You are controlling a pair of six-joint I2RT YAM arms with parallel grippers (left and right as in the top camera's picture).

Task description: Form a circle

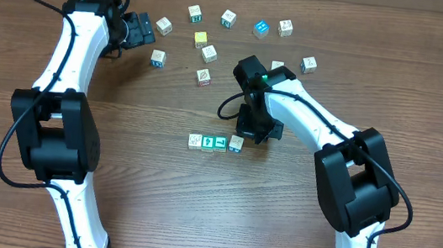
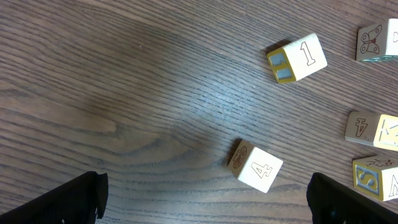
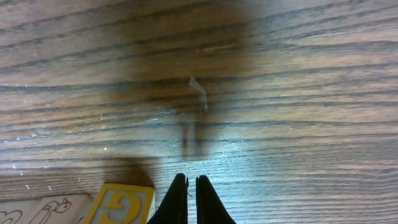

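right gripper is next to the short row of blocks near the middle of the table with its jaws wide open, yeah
Not quite. The right gripper is beside the row of blocks, but it is shut, not wide open. The right wrist view shows its fingers pressed together with nothing between them.

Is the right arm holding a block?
No, the right fingers are shut with nothing between them; the G block sits beside them.
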